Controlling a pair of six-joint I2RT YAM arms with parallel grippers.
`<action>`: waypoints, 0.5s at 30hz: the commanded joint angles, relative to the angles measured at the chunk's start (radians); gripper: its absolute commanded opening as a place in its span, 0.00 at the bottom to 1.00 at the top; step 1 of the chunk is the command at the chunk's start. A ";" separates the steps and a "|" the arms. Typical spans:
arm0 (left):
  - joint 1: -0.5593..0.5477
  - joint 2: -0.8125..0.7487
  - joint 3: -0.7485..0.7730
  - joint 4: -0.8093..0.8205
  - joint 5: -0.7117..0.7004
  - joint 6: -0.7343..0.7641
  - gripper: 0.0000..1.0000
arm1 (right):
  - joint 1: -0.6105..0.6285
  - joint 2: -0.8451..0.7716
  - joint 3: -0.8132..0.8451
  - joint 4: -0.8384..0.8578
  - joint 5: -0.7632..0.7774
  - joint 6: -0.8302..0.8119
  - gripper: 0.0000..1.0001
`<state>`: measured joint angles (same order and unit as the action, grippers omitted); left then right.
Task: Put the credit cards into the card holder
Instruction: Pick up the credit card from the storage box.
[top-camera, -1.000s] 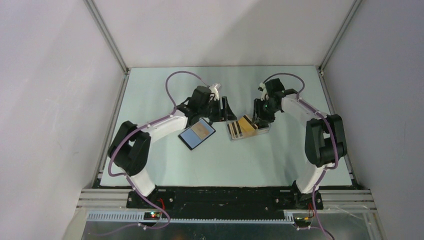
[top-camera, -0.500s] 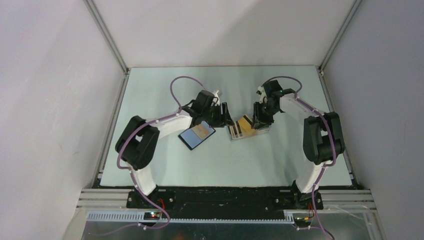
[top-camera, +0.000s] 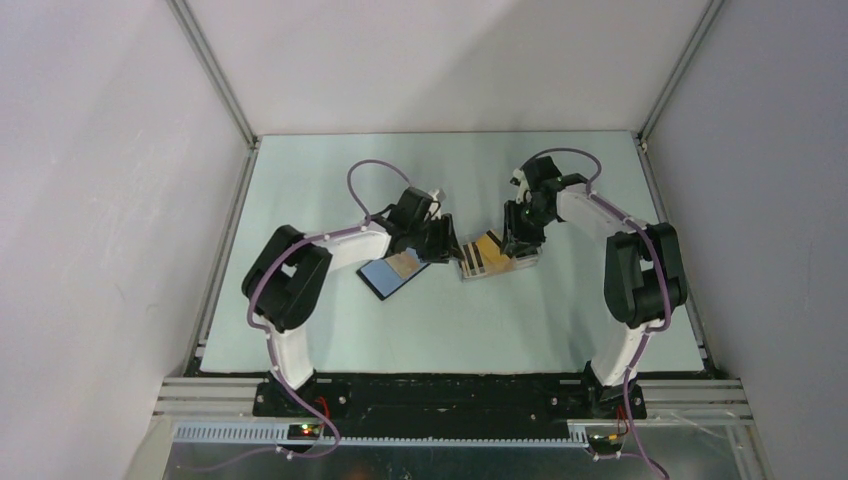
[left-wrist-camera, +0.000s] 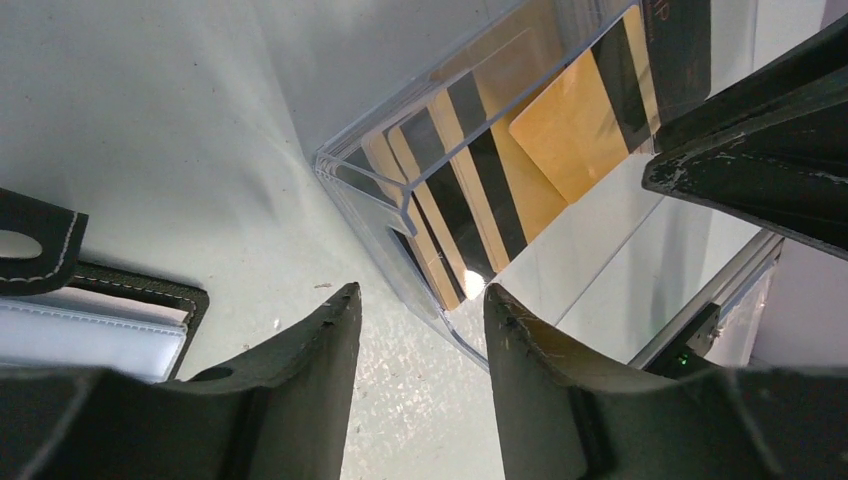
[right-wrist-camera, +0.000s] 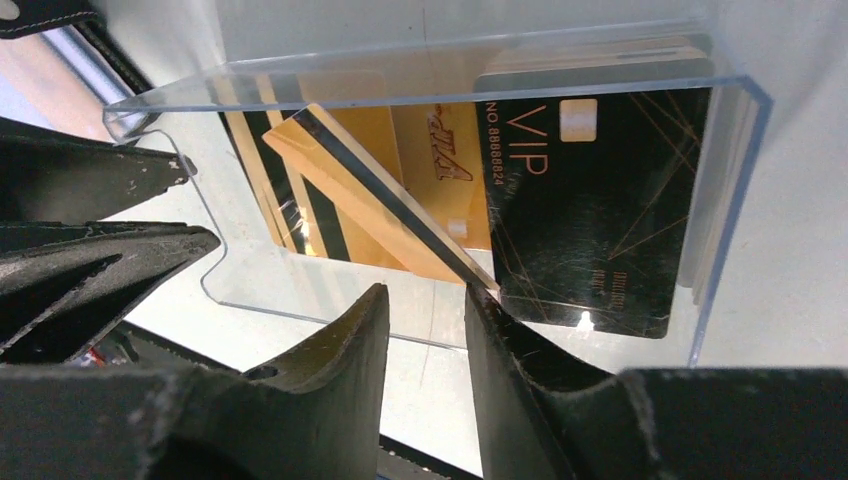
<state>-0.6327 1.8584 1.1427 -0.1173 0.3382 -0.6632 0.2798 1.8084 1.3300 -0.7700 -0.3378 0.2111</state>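
Observation:
The credit cards lie fanned in a clear tray at mid-table: several orange ones with black stripes and a black VIP card. One orange card is tilted up, its corner touching the tip of a finger of my right gripper, which is open with nothing between its fingers. My left gripper is open, its tips at the tray's near corner. The card holder lies open, blue lining up, left of the tray; its black edge shows beside my left fingers.
Both grippers face each other across the tray, a few centimetres apart. The other arm's dark fingers show in each wrist view. Grey enclosure walls stand round the pale table.
The left arm has come down until its gripper reached the tray's corner, its jaws narrowing. The right gripper narrowed a little and stayed at the tray's far end.

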 joint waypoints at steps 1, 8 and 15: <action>-0.007 0.009 0.011 0.004 -0.022 0.002 0.52 | 0.002 -0.040 0.038 0.001 0.081 0.017 0.41; -0.007 0.034 0.012 -0.010 -0.033 -0.004 0.43 | -0.002 -0.004 0.058 -0.037 0.087 0.003 0.45; -0.006 0.048 0.011 -0.028 -0.041 -0.004 0.27 | 0.013 0.044 0.064 -0.046 0.005 0.002 0.40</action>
<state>-0.6353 1.8896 1.1431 -0.1143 0.3264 -0.6773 0.2817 1.8225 1.3567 -0.7971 -0.2893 0.2146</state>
